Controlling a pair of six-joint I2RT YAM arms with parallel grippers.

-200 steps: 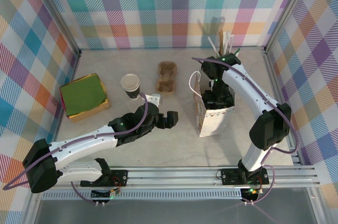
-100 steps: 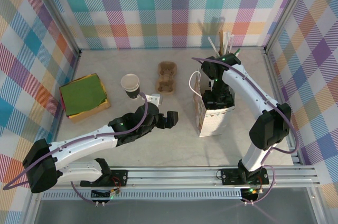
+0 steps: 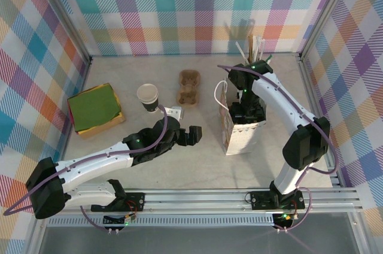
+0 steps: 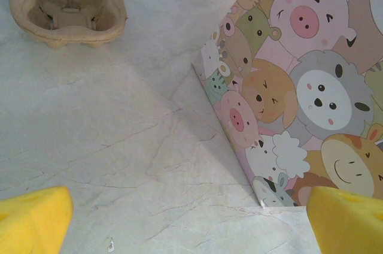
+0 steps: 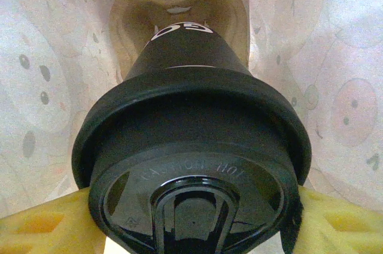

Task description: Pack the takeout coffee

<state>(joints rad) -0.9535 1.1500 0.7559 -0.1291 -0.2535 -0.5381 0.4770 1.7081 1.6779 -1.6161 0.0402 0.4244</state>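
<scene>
The takeout coffee (image 5: 191,116) is a dark cup with a black lid, seen lid-first in the right wrist view. My right gripper (image 5: 191,221) is shut on it, a yellow pad (image 5: 42,224) pressing each side of the lid. The cup hangs inside the paper bag (image 3: 242,137), its base pointing at a pulp carrier (image 5: 179,2) on the bag's bottom. From above, my right gripper (image 3: 246,113) reaches down into the bag's open top. My left gripper (image 3: 192,135) stands open just left of the bag (image 4: 299,86), with bare table between its yellow pads (image 4: 33,218).
A lidless cup (image 3: 147,95) stands behind the left arm. A second pulp carrier (image 3: 190,86) lies beside it, also in the left wrist view (image 4: 66,5). A green-topped box (image 3: 94,109) sits at the far left. Straws and stirrers (image 3: 254,47) stand at the back.
</scene>
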